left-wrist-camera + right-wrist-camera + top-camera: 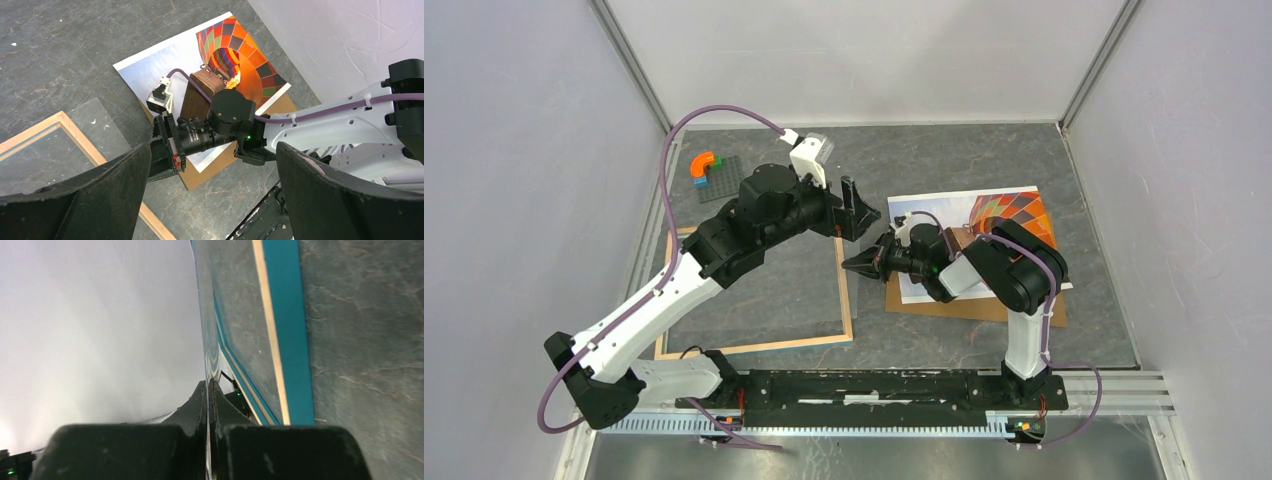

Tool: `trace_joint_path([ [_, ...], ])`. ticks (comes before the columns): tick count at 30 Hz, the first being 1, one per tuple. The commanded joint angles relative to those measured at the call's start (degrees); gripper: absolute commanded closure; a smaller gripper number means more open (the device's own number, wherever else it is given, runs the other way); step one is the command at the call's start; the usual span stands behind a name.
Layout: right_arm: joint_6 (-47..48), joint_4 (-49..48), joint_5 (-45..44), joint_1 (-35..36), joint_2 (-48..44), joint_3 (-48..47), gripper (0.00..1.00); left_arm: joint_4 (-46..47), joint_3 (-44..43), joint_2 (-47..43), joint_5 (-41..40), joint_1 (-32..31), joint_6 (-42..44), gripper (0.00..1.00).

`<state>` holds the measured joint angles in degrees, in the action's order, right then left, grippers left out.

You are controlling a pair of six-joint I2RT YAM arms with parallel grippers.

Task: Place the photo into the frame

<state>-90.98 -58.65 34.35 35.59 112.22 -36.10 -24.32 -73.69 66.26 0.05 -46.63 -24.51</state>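
Paper photo (944, 207) looks floppy, grab a corner; right hand (852, 263) pinches the clear pane (100, 130), left hand (865, 205) gapes.

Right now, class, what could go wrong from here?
The shut right claw pinches the thin clear pane by one edge; it could slip or bend. The open left claw hovers close by; the two claws could collide. The rectangular paper balloon photo lies on the brown backing board beneath the right arm, which could drag it.

One photo (1014, 212), one frame (754, 345), one board (984, 309)
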Motion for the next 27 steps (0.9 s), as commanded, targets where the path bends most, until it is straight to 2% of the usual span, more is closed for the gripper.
trace_joint_path([
  [1,-5.63,-5.76,1.08,0.34,-1.31,-2.37,1.00,1.38,-0.14,-0.56,-0.32,-0.06,3.17,0.00],
  [27,-11.70,-8.40,1.93,5.30,8.23,-14.67,1.00,1.40,-0.05,1.25,1.09,0.31,2.72,0.00],
])
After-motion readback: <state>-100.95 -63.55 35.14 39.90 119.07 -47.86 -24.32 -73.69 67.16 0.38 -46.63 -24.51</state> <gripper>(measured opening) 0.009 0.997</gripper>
